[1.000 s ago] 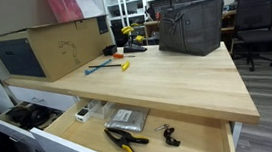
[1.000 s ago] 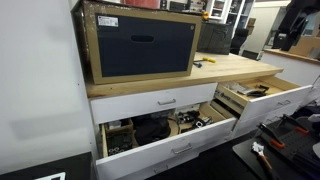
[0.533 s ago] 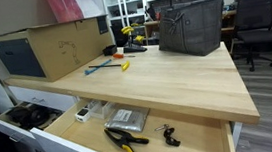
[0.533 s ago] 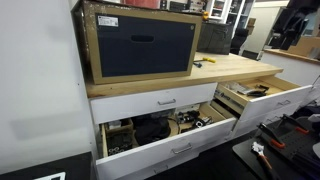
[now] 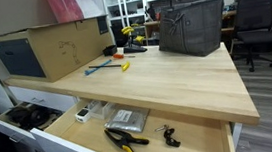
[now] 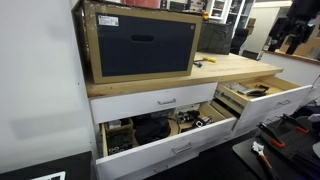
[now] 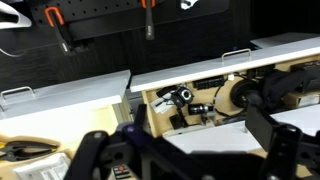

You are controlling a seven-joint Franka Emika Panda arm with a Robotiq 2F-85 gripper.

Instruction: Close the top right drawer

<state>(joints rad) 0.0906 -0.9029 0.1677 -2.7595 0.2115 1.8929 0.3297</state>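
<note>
The top right drawer (image 5: 187,133) stands pulled out under the wooden benchtop (image 5: 166,78). On its pale wood floor lie yellow-handled pliers (image 5: 125,141) and small parts. An exterior view shows its white front panel (image 6: 288,98) at the right. In the wrist view that front panel (image 7: 62,98) is at the left, with a silver handle (image 7: 14,93). My gripper (image 7: 185,150) hangs above the drawers, open, with nothing between its dark fingers (image 7: 283,143). The arm (image 6: 296,28) shows at the upper right.
A cardboard box with a dark end panel sits on the bench, with a dark grey bin (image 5: 191,25) and hand tools (image 5: 110,64). A deep cluttered drawer (image 6: 165,130) (image 7: 205,95) also stands out.
The arm at the upper right of an exterior view has shifted slightly. The drawers have not moved.
</note>
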